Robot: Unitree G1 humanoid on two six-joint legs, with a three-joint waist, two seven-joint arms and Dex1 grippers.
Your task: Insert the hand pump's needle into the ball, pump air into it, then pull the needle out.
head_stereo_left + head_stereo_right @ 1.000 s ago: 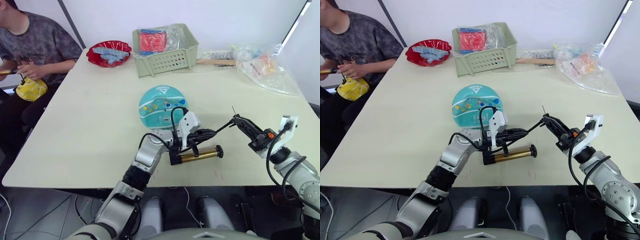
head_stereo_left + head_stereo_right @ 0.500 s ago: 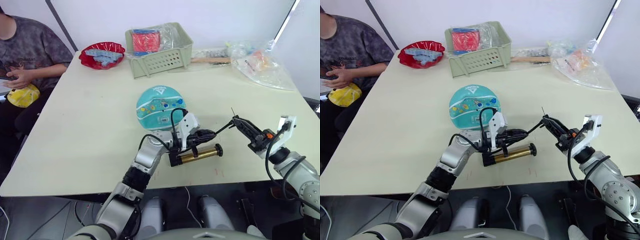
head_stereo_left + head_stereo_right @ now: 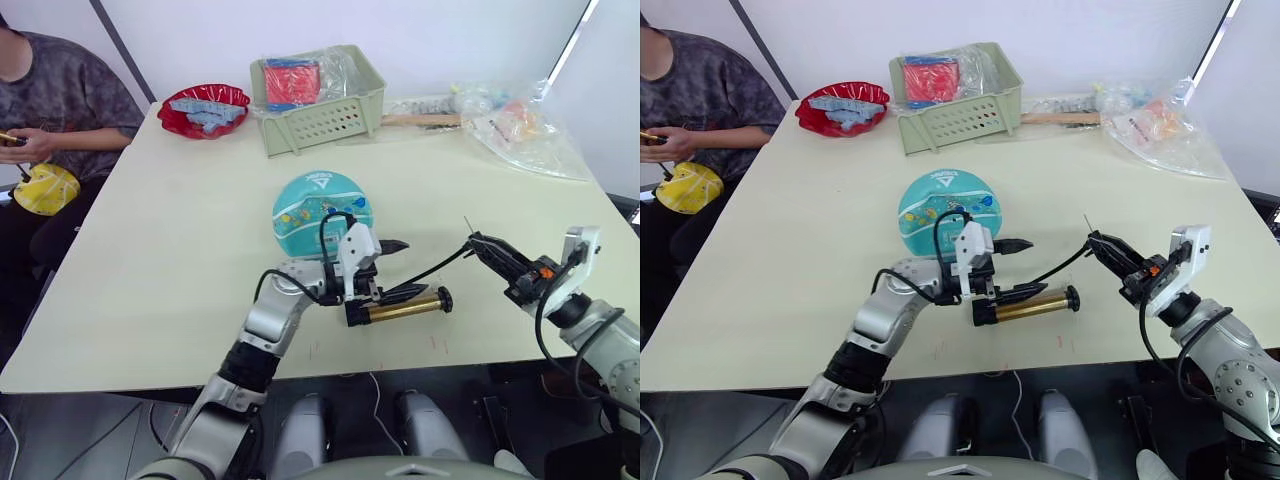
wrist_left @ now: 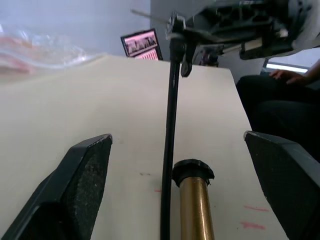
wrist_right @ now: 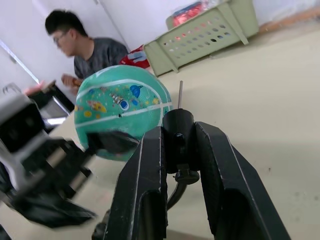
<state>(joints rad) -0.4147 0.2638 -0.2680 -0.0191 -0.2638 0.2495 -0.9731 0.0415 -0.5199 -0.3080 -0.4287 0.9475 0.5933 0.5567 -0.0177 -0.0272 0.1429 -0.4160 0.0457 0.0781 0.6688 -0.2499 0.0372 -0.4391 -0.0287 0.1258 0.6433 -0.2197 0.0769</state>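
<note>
Bronze-gold metal marks the hand pump, which lies flat on the pale desk just in front of the ball, its black handle cap pointing toward the robot's right. The left gripper stands with its jaws spread wide above the pump's near end, 1 finger up by the ball and the other down over the barrel, gripping nothing. A thin black hose runs from the pump up to the right gripper, whose jaws are clamped on the small black fitting, the needle standing bare above them and aimed past the ball's right side, well apart from it. The pump looks rigid and smooth, likely slippery along the barrel, so the black end cap or the handle seems the surer place to hold. The hose is limp and will tug the fitting if the pump shifts. The needle is fine and probably bends easily, so it should stay held by its fitting and go in straight. The ball looks light and round, free to roll on the desk; it will likely need bracing from the far side while the needle is pressed in. Which spot on it is the valve I cannot tell.
</note>
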